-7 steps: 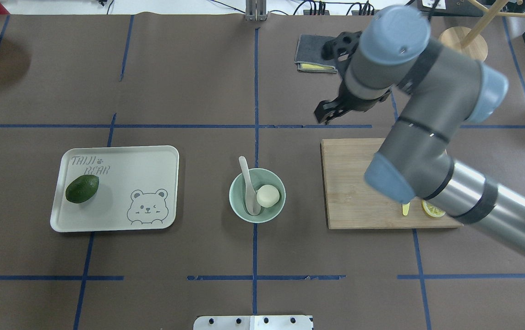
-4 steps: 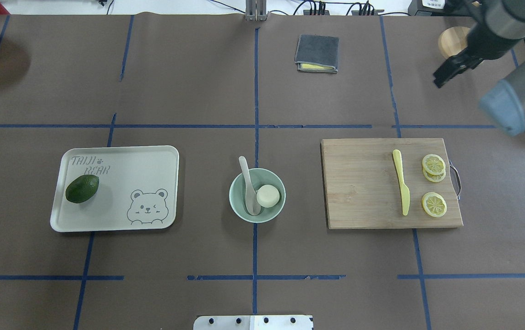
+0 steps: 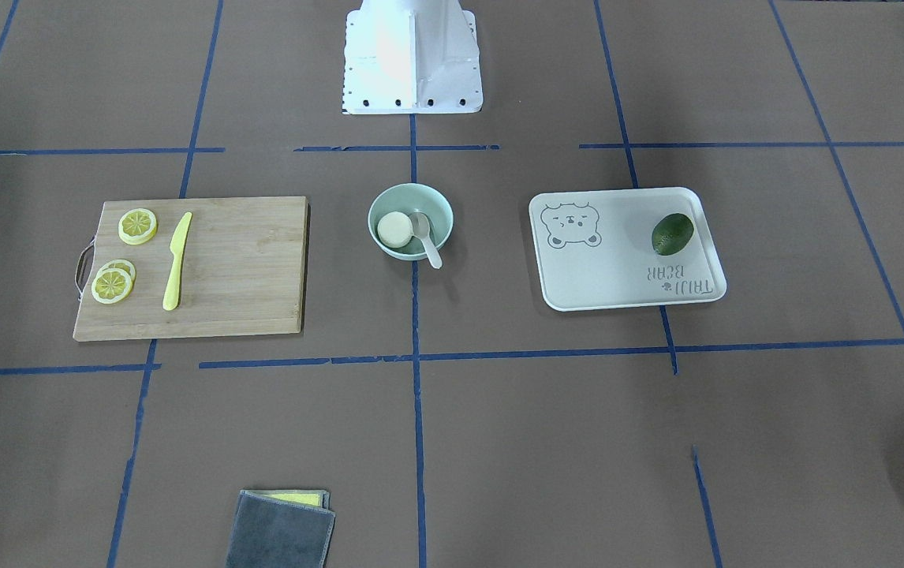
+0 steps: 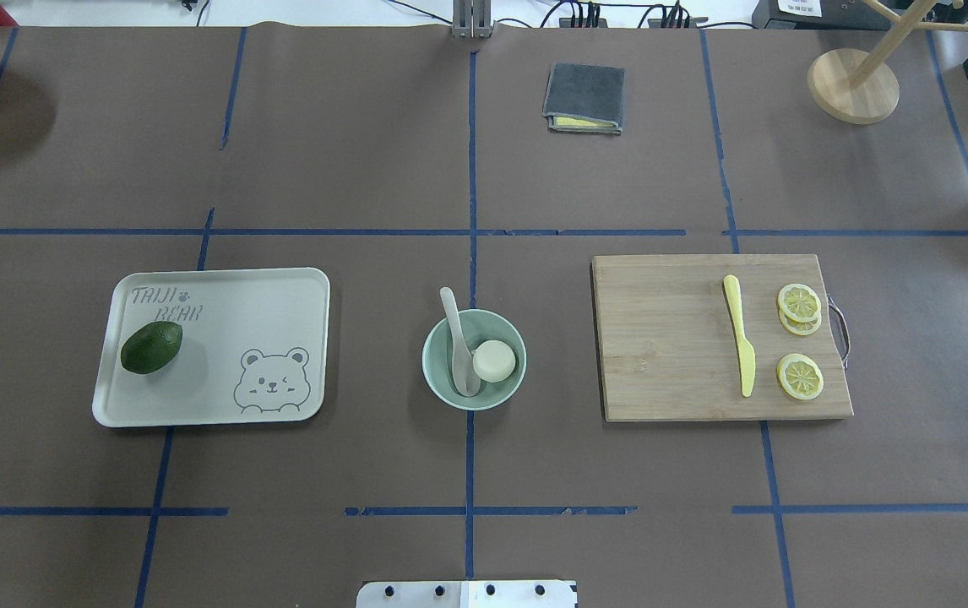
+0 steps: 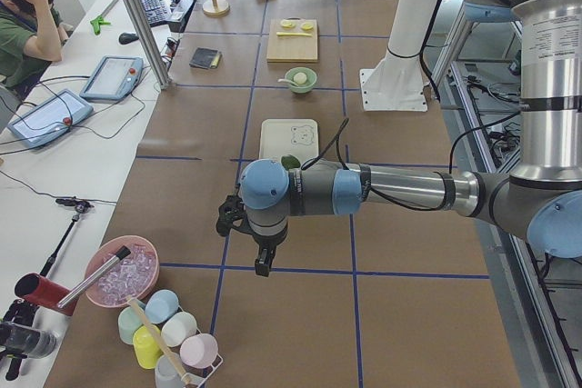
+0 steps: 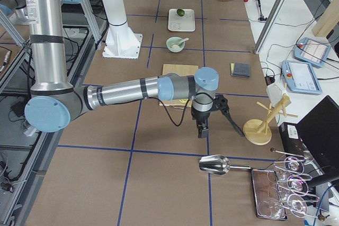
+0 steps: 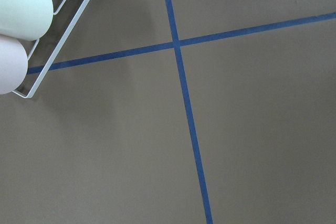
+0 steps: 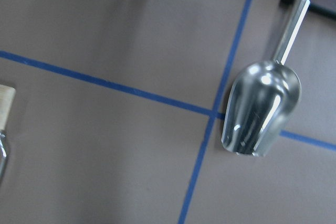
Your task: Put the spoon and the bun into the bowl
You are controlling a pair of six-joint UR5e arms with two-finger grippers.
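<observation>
The mint-green bowl [image 4: 502,392] stands at the table's middle, also in the front view [image 3: 438,207]. The white bun [image 4: 494,361] lies in it, flat underside up [image 3: 394,229]. The off-white spoon [image 4: 457,338] rests in the bowl beside the bun, its handle over the rim [image 3: 428,241]. Both grippers are out of the overhead and front views. My left gripper [image 5: 264,261] hangs over the table's left end, far from the bowl. My right gripper [image 6: 218,129] hangs over the right end. I cannot tell whether either is open or shut.
A white bear tray [image 4: 281,287] holds a green avocado [image 4: 151,347]. A wooden board [image 4: 661,338] carries a yellow knife [image 4: 740,334] and lemon slices [image 4: 800,376]. A grey cloth [image 4: 584,97], a wooden stand [image 4: 853,84] and a metal scoop [image 8: 261,107] lie on the right side.
My right arm has swung from over the board off to the right and left the overhead view. Bowl, spoon and bun have not moved.
</observation>
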